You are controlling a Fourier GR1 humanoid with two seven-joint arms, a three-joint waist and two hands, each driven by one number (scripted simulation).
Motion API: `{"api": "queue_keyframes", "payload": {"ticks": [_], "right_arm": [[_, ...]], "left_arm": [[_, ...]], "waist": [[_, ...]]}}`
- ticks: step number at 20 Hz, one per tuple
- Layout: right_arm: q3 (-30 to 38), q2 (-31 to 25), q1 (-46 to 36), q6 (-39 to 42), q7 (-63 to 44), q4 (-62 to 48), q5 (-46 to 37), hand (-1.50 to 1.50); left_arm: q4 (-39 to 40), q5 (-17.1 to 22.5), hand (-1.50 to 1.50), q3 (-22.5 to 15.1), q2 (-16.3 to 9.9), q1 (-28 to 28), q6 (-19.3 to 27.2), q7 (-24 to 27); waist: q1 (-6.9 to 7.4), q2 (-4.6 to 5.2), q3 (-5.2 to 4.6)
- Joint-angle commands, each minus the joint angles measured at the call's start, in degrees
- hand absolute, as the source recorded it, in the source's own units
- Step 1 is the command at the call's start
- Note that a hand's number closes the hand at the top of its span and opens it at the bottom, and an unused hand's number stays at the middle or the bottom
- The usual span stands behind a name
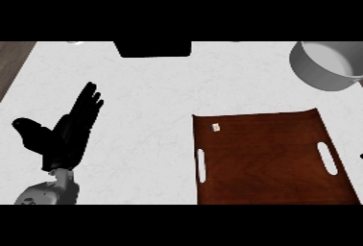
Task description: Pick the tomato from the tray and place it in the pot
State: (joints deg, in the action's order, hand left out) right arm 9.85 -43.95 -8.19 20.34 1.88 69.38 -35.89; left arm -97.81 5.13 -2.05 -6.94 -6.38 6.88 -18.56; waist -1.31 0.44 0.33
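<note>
Head view is showing the brown wooden tray [269, 161] lying flat with no tomato visible on it; only a tiny pale speck [215, 127] is sitting near its far-left corner. The grey pot [327, 66] is standing beyond the tray's far-right corner, its inside showing bare. Well left of the tray, the left hand [67, 132] is resting, fingers straight, gripping nothing. The right hand is showing only a black tip at the right edge, so probably it is carrying the tomato out of frame.

A white, faintly marbled counter [177, 91] fills nearly the whole view under even, soft light. A strip of brown wood-grain surface [13, 60] borders its upper left corner, while a black rectangular object [153, 48] sits at the counter's far edge.
</note>
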Motion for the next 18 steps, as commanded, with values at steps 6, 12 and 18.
{"api": "queue_keyframes", "payload": {"ticks": [6,12,18], "right_arm": [[15.59,-15.12,-2.88,-10.76,26.8,-23.79,3.04,1.5],[20.28,-22.22,-8.79,-9.06,39.36,-32.89,6.43,1.5],[21.81,-22.84,-14.83,-5.15,45.86,-33.1,10.72,1.5]], "left_arm": [[-0.26,-0.34,0.0,-1.59,0.72,0.49,-0.75,0.34],[3.12,-0.23,0.0,-0.87,1.08,-1.08,-1.36,2.55],[2.61,-0.52,0.0,-0.19,0.15,-2.61,-1.2,-0.66]], "waist": [[2.39,0.08,0.04],[2.19,0.06,-0.17],[2.16,-0.21,-0.27]]}}
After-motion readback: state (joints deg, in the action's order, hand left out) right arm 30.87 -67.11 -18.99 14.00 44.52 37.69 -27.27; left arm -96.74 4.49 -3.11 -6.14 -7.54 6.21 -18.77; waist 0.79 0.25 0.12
